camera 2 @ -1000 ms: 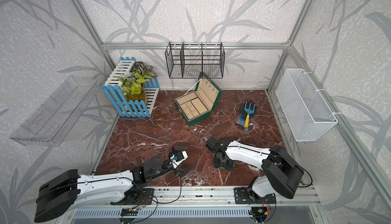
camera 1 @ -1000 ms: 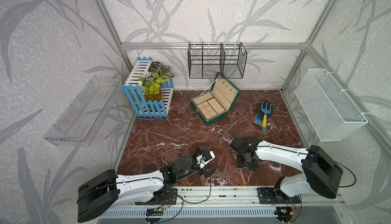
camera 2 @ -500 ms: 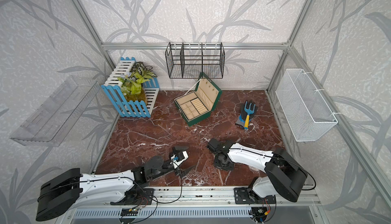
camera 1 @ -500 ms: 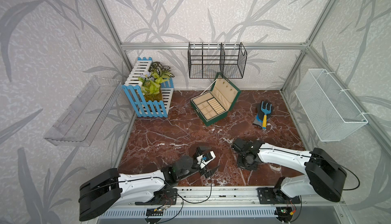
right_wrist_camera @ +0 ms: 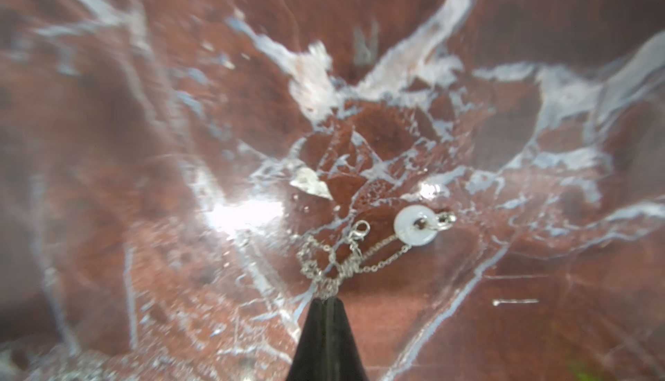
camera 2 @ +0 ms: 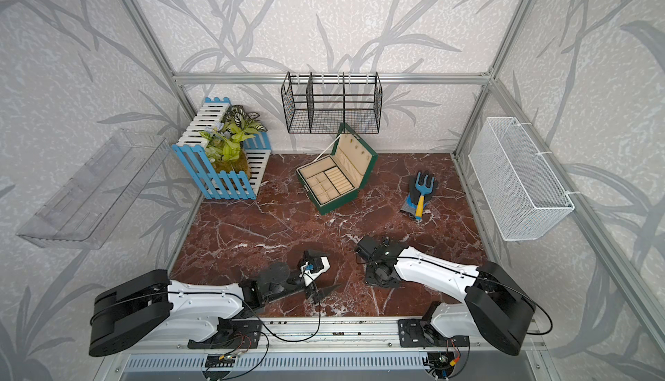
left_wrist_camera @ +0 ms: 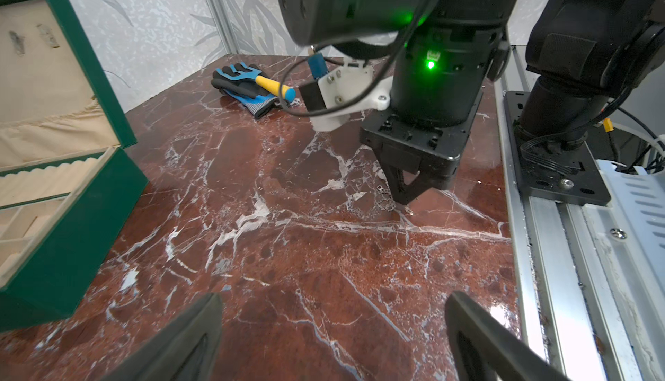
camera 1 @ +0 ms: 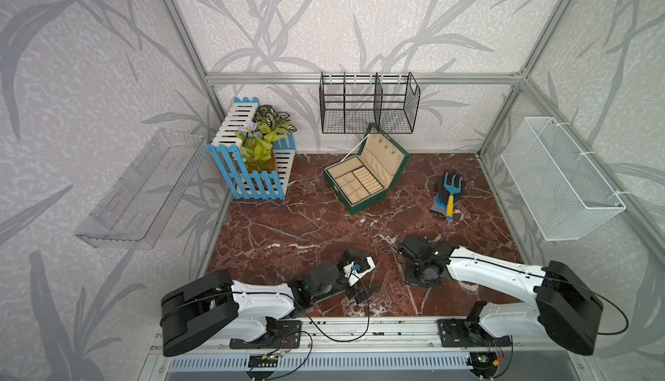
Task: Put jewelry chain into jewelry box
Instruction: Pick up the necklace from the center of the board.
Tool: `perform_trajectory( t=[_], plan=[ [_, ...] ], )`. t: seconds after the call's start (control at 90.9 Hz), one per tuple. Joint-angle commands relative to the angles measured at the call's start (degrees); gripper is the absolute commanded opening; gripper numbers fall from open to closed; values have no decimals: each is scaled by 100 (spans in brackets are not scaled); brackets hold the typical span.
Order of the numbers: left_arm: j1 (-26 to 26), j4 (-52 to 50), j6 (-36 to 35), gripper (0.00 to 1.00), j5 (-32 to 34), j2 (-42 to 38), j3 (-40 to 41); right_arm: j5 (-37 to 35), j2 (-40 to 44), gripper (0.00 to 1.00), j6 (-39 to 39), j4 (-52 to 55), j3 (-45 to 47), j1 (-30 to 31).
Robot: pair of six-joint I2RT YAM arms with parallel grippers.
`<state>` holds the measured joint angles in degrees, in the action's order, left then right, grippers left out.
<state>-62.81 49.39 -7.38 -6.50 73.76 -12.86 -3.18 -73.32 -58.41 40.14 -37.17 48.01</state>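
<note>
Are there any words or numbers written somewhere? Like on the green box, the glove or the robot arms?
No word, number or brand name can be read anywhere.
jewelry box: no label shows.
glove and garden fork: no print shows.
small circuit board by the front rail: too small to read.
green light on the right arm: only a blurred glowing mark.

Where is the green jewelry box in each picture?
Top views: the jewelry box stands open at the back, near the middle.
Left wrist: the box sits close up at the picture's edge, lid up.
Right wrist: not in it; only marble tabletop and the jewelry chain.
Shared landmark: the glove under the blue fork, seen in all but the right wrist view.
</note>
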Motion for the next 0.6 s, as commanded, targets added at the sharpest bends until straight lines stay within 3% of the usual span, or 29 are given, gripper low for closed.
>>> perform_trajectory(
  t=[0.0,0.363,0.594],
  plan=[
    [-20,502,-81,97,-359,408,-312,-258,401,0,357,384,-124,-5],
    [-126,643,-442,68,-1011,2093,-1387,-223,1197,0,617,598,-248,-114],
    [-242,782,-458,58,-1226,2868,-1972,-68,1433,0,660,534,-256,-217]
  ],
)
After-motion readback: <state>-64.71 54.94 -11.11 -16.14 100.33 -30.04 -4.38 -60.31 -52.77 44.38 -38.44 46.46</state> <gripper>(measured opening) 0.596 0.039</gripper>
